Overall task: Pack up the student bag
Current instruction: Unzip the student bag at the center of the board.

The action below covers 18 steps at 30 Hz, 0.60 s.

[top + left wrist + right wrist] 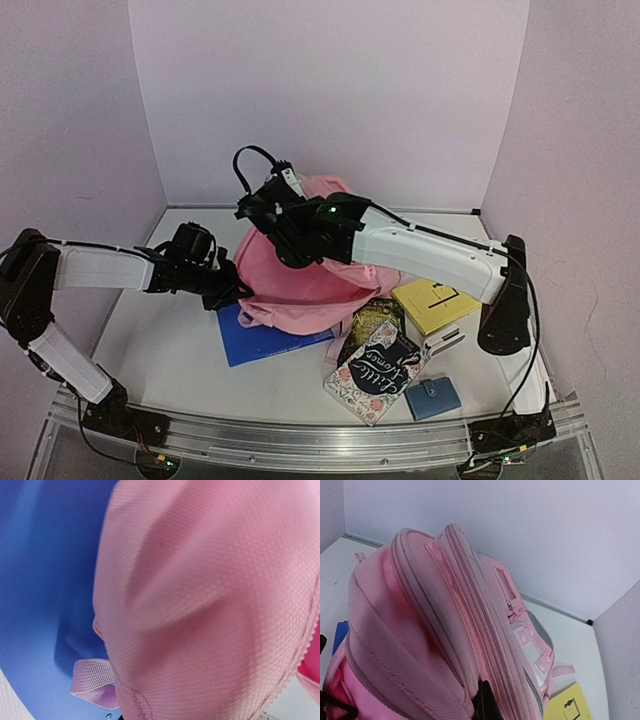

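Note:
The student bag (315, 285), a large pink backpack with grey-white trim, stands in the middle of the table, leaning on a blue book. My right gripper (262, 212) reaches over its top. In the right wrist view a dark fingertip (487, 706) is pinched into the zip edge of the bag (445, 630), so it is shut on the bag. My left gripper (230, 291) presses into the bag's lower left edge. In the left wrist view pink fabric (210, 605) fills the frame and hides the fingers, with a strap loop (92, 682) hanging below.
A blue book (262, 338) lies partly under the bag and shows in the left wrist view (45, 605). A yellow book (436, 303), a dark patterned book (374, 318), a "Little Women" book (378, 372) and a blue wallet (432, 397) lie at front right. Walls close three sides.

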Each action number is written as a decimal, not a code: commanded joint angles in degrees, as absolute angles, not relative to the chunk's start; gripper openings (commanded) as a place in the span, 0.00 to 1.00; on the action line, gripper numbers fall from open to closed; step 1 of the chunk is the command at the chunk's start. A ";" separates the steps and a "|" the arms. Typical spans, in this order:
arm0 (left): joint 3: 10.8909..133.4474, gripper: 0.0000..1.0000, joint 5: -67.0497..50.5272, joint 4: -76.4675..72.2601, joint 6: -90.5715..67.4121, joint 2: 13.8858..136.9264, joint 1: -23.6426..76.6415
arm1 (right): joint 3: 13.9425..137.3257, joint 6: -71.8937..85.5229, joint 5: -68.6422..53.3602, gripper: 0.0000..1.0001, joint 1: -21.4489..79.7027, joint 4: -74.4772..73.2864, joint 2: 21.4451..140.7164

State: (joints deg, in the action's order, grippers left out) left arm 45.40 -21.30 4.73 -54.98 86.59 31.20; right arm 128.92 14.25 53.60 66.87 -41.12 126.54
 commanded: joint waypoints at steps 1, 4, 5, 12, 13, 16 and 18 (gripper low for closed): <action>57.19 0.00 -27.16 0.23 -48.81 90.54 28.83 | 132.93 3.86 70.42 0.00 71.64 -32.38 115.79; 64.29 0.00 -29.97 5.18 -45.17 94.76 28.04 | 130.91 0.63 75.71 0.00 72.50 -32.23 114.01; 66.30 0.00 -30.89 6.66 -44.29 96.25 27.81 | 129.89 -0.78 77.51 0.00 72.68 -32.12 113.39; 72.19 0.00 -35.05 11.07 -41.72 103.50 26.75 | 120.00 8.71 75.69 0.00 74.18 -36.69 108.18; 72.72 0.00 -35.48 11.73 -41.40 104.45 26.50 | 119.26 11.90 71.66 0.00 73.99 -38.57 107.79; 73.83 0.00 -36.22 12.81 -40.17 106.34 25.95 | 116.82 17.65 62.52 0.00 72.05 -40.19 107.24; 74.90 0.00 -36.40 13.83 -38.97 107.67 25.65 | 114.81 20.00 57.70 0.00 70.41 -40.51 107.21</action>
State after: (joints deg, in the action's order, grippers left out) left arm 70.88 -35.51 12.18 -41.34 105.29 26.95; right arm 116.68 11.14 66.76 71.83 -41.78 111.29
